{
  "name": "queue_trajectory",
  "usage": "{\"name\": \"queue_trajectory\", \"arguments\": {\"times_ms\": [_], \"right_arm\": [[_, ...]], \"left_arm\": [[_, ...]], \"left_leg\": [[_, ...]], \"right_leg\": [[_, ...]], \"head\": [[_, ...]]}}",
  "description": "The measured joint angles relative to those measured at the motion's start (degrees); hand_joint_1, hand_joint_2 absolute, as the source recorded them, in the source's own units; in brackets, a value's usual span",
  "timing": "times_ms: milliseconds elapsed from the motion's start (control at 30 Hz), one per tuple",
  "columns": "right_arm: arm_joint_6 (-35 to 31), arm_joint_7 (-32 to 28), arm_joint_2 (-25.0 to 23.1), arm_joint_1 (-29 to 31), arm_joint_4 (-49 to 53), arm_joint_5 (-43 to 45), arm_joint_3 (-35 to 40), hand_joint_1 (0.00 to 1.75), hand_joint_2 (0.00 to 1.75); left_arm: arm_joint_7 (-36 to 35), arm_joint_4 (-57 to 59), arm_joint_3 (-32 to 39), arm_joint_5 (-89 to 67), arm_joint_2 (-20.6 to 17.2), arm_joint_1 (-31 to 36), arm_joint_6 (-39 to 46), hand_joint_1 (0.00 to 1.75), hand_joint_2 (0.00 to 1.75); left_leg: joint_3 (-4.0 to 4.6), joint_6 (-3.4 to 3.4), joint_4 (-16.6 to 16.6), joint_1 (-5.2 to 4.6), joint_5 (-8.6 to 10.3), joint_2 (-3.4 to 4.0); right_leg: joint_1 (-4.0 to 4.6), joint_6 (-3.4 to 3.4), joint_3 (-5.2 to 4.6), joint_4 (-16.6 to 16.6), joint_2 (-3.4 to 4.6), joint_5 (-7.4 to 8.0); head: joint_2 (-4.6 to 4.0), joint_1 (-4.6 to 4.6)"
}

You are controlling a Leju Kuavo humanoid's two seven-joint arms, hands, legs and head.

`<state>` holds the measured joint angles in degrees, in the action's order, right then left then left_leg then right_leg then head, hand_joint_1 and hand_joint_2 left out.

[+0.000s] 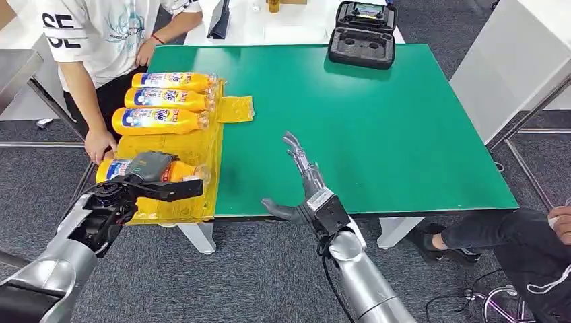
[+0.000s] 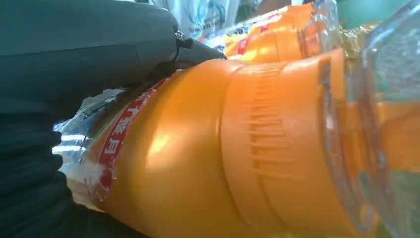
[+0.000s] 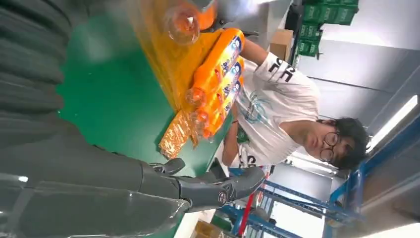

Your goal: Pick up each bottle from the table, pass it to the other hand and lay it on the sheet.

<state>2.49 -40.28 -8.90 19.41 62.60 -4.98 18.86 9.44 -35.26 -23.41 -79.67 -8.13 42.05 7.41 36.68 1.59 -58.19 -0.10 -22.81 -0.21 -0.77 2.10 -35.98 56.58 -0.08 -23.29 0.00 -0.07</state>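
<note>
Left hand gripping orange bottle over near end of yellow sheet, right hand wide and empty: better lowered flat, parallel to three laid bottles, before loosening fingers.

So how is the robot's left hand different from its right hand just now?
The left hand grips an orange bottle over the yellow sheet; the right hand holds nothing. The left hand's fingers wrap the bottle, while the right hand's fingers are spread apart above the green table. Both are dark grey hands on silver arms.
</note>
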Motion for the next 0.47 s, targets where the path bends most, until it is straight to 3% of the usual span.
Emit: {"name": "queue_trajectory", "arguments": {"times_ms": [467], "right_arm": [[0.4, 0.0, -0.3, 0.7, -2.7, 0.0, 0.0, 0.00, 1.75]], "left_arm": [[0.1, 2.1, 0.1, 1.4, 0.9, 0.2, -0.6, 1.41, 1.75]], "left_leg": [[0.00, 0.00, 0.0, 0.00, 0.00, -0.01]], "right_leg": [[0.00, 0.00, 0.01, 0.0, 0.00, 0.00]], "head": [[0.00, 0.00]]}}
